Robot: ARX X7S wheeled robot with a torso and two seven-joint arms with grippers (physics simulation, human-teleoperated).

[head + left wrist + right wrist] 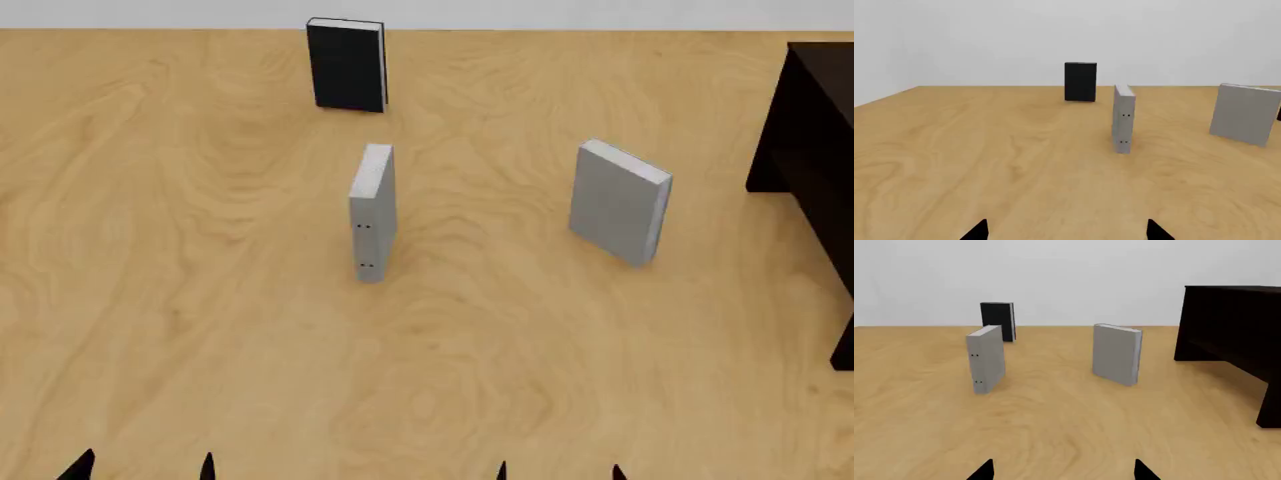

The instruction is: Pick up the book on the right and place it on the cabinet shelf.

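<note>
The task stands at its first step: approach, with nothing yet grasped. The book (pixel 617 200) stands upright on the wooden surface (pixel 174 300), to the right of the dotted grey book (pixel 372 212) and well apart from it. The dark cabinet (pixel 814 130) stands at the right edge of the head view, near the book but not touching it. Its shelf is not clearly visible in any view.

Claw state: the right claw (pixel 1063 471) shows only two dark fingertips at the lower edge of its wrist view, spread apart and holding nothing. The left claw (pixel 1067 231) shows the same, released and empty. Both sit low over the near side of the surface, well apart from all books.

Next move, as judged: advance the right claw toward the book, align the fingertips across its narrow thickness, then close on it. The book stands at an angle to the claw, so wrist rotation is likely required. A careless contact could topple it.

Count:
- Books: three, being one plain grey, one dotted grey, one black book (pixel 347 64).
- Cabinets: one.
- Claws: two.
</note>
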